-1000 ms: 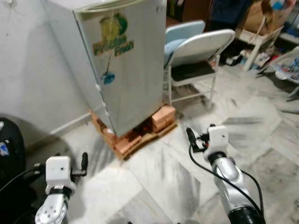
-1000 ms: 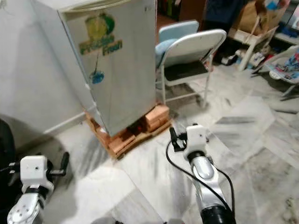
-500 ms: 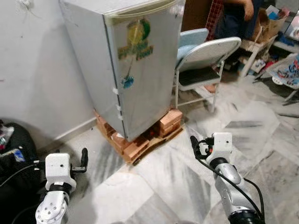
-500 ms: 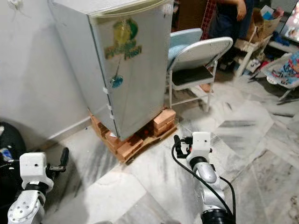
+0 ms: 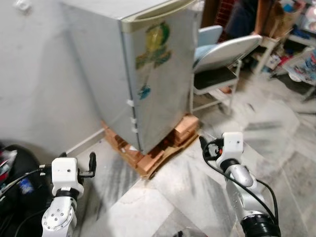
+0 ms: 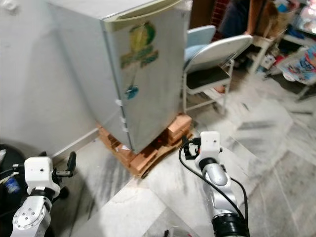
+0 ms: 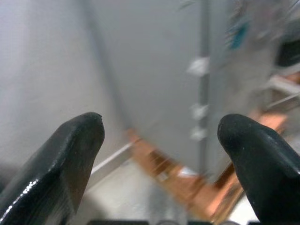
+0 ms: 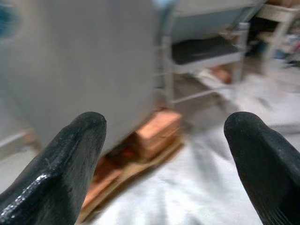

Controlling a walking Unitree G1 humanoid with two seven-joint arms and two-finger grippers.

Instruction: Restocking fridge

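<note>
A grey fridge (image 5: 148,74), door closed, is seen ahead against the wall, raised on bricks (image 5: 158,153) and a wooden pallet. A folding chair (image 6: 212,64) is placed just beside its right side. Marble floor (image 5: 187,182) lies open between the fridge and the robot. The left gripper (image 7: 161,154) and the right gripper (image 8: 164,154) are held low with fingers spread wide and nothing between them. A person's legs (image 5: 242,17) are visible behind the chair. White hinge clips on the fridge edge are shown in the left wrist view.
</note>
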